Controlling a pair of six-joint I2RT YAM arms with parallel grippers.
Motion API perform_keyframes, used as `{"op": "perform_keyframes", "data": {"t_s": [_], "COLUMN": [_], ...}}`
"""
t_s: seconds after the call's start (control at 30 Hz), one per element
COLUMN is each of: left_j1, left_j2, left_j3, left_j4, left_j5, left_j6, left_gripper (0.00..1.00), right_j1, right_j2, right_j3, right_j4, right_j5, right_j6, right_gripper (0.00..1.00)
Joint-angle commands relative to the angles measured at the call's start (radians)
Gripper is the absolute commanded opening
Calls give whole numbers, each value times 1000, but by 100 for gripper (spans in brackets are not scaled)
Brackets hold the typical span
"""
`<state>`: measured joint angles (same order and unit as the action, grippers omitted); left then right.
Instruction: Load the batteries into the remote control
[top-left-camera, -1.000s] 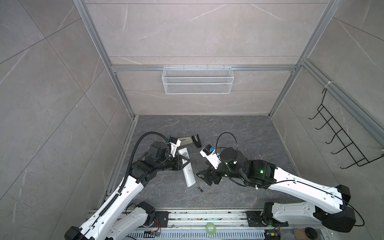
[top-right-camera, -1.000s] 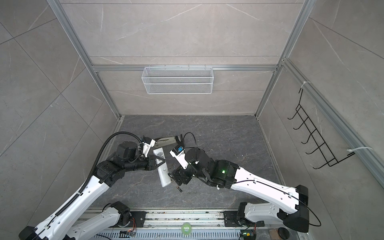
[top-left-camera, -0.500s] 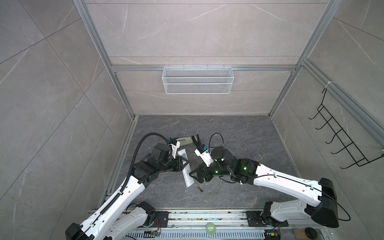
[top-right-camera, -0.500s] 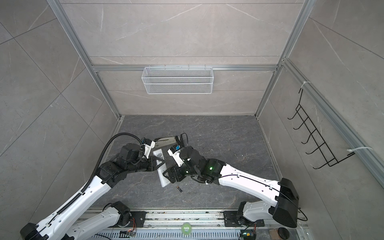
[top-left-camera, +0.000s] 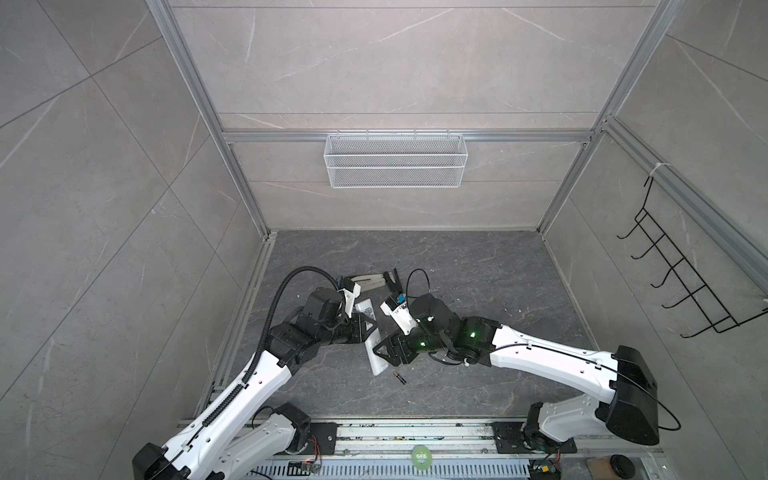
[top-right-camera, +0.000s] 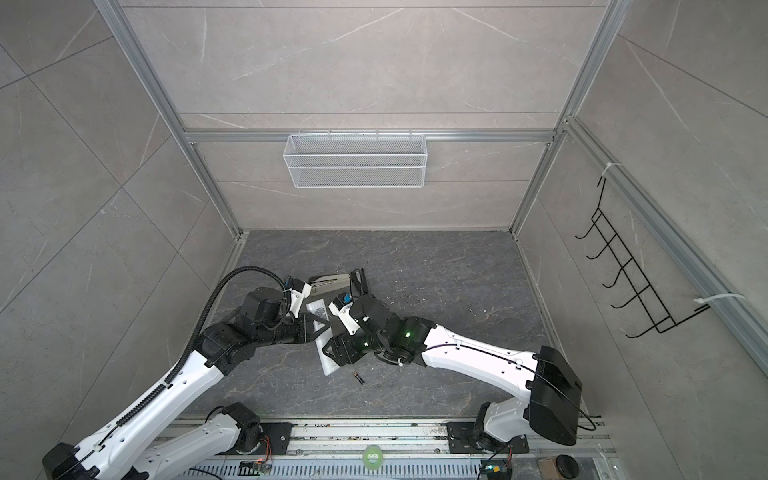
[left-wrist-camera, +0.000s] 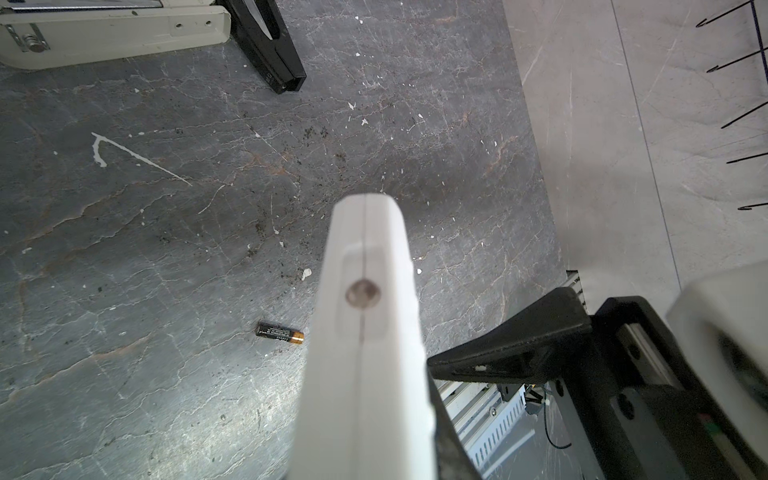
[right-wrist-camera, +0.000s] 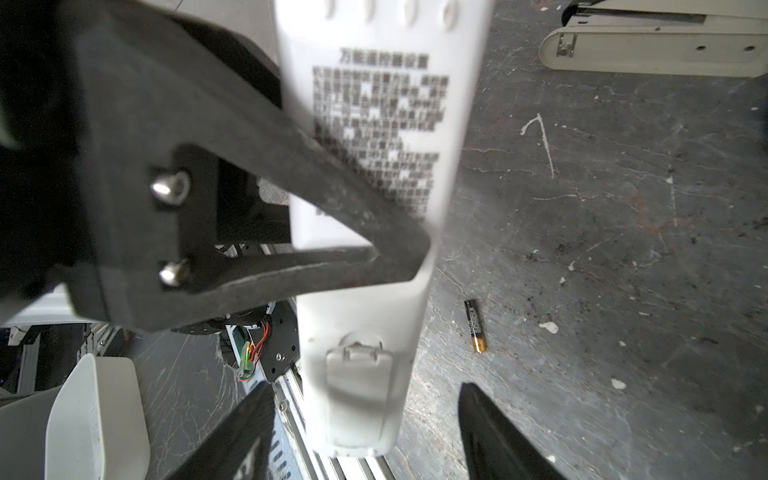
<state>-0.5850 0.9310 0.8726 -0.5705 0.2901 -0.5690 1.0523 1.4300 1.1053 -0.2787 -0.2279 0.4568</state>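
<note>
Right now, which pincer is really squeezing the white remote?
The left pincer: it is clamped shut on the remote control. The right pincer only straddles the remote's end, jaws spread with gaps on both sides.

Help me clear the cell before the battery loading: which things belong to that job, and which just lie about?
Job: long slim white plastic remote control; small black cylindrical battery with copper-gold end.
Lying about: beige-and-black stapler; white wire-mesh basket on the wall.

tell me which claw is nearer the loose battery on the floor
Right. The right claw is open around the remote's battery-door end, close beside the battery; the left claw clamps the remote farther up.
</note>
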Motion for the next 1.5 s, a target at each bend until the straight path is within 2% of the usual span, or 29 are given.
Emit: {"op": "perform_keyframes", "data": {"t_s": [0.0,0.57,1.13,1.47], "left_j1": [-7,-7,-8,-9], "left_j2": [-2,0,-2,-3], "left_j3": [2,-4,-9,-12], "left_j4": [45,61,87,101], "left_j5": [8,25,44,51], "left_j6": [-11,-16,-33,-42], "left_gripper": [0,0,0,0], "right_j1": [-5,-8,-8,-10], "right_j2": [15,41,44,44], "right_j3": [13,-3,-18,-22], "right_j4": [33,62,79,87], "right_j5": [-15,-19,-33,-37], "right_j6": [7,19,18,20], "right_gripper": [70,65,41,35]}}
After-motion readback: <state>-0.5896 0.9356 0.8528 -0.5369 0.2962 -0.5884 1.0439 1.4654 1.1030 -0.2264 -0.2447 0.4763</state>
